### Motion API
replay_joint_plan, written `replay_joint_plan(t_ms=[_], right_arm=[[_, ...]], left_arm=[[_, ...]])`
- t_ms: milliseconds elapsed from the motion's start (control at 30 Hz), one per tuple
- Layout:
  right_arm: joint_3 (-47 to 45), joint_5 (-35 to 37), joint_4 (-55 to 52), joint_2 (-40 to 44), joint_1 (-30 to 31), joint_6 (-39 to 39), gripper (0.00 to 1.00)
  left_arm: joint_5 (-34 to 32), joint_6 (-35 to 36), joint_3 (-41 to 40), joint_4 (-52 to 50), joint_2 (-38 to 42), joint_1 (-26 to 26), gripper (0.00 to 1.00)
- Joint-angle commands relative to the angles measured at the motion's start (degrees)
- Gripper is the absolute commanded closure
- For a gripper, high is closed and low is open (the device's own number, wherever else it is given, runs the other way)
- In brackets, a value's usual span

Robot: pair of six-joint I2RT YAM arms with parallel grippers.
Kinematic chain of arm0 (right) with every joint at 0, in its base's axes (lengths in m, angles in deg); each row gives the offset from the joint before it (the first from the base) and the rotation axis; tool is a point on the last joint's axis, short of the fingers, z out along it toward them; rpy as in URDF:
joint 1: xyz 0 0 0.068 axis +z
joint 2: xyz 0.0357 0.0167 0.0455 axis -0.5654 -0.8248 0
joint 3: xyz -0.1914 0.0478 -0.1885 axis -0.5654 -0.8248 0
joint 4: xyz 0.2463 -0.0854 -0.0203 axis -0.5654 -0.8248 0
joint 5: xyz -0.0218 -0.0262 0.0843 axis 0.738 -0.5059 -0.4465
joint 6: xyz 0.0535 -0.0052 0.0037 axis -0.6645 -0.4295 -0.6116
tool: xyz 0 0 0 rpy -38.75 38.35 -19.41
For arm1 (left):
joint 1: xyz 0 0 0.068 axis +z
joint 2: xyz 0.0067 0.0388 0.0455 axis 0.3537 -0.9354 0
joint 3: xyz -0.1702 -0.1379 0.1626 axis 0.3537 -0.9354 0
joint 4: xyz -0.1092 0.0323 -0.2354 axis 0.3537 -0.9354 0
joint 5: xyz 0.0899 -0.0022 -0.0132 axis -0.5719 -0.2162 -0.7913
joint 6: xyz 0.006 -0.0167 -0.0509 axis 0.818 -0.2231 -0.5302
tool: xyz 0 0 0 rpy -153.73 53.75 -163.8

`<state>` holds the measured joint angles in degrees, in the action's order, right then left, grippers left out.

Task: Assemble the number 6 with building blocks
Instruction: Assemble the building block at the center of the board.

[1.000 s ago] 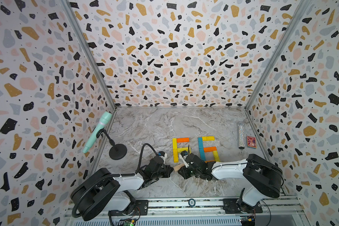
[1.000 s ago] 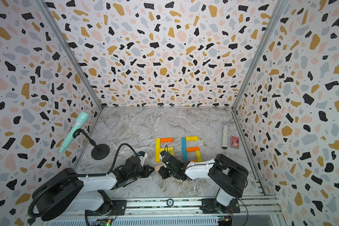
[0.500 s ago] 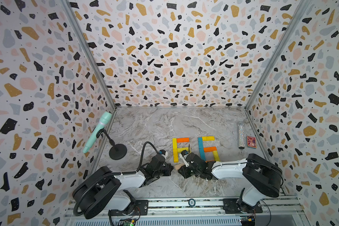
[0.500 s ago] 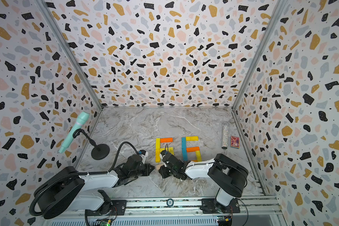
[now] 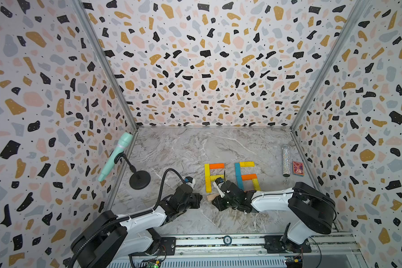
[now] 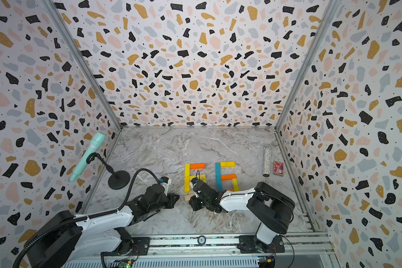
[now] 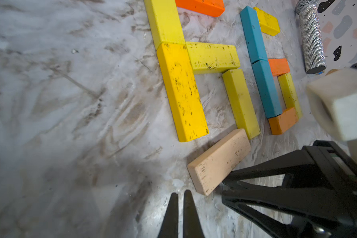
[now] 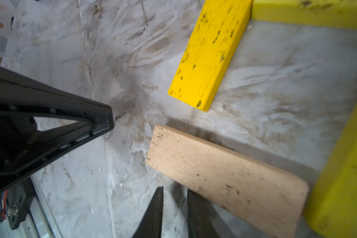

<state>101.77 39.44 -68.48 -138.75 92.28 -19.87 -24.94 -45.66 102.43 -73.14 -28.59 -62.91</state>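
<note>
Left gripper (image 7: pixel 180 193) (jaws together) has backed slightly off the skewed plain beige wooden plank (image 7: pixel 218 160), which rests against the narrowly parted, empty right gripper (image 8: pixel 175 190); the yellow-plank six (image 7: pixel 181 90) apparently still lacks its base

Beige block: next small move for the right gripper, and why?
Probably push the beige block with the right gripper, swinging it square under the bright yellow block and the paler yellow block. It lies skewed, so the loop's bottom is open; the gripper sits beside it, holding nothing.
</note>
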Motion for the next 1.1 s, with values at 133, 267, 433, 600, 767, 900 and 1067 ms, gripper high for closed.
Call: replay_joint_plan(t_ms=[133,267,433,600,767,900,1067], right_arm=[[1.62,0.85,-4.17,-1.29,-1.07,1.87,0.77],[2.17,0.65,-4.81,-1.31,-1.55,3.23,0.77],[2.86,0.35,-6.22,-0.10,-1.49,3.91,0.77],[1.45,0.19,-5.94,1.85,-1.47,3.16,0.76],[2.47,-1.17,-4.90,-0.35,-1.31,3.45,0.77],[3.46,-1.44,-4.58,-1.27,-0.55,3.35,0.77],[4.03,-1.45,-4.14,-2.49,-0.35,2.81,0.76]], left_arm=[[-1.15,0.97,-1.97,2.22,0.87,-0.27,1.00],[-1.33,0.84,-2.61,3.47,0.48,-0.26,1.00],[-1.11,0.30,-2.87,4.84,-0.02,-0.28,1.00],[-0.45,-0.18,-3.70,6.80,-0.40,-0.34,1.00],[-0.62,-0.08,-3.60,6.92,-1.14,-0.30,1.00],[-0.47,-0.23,-3.40,7.57,-1.48,-0.33,1.00],[0.66,0.23,-3.31,8.81,-3.30,-0.33,1.00]])
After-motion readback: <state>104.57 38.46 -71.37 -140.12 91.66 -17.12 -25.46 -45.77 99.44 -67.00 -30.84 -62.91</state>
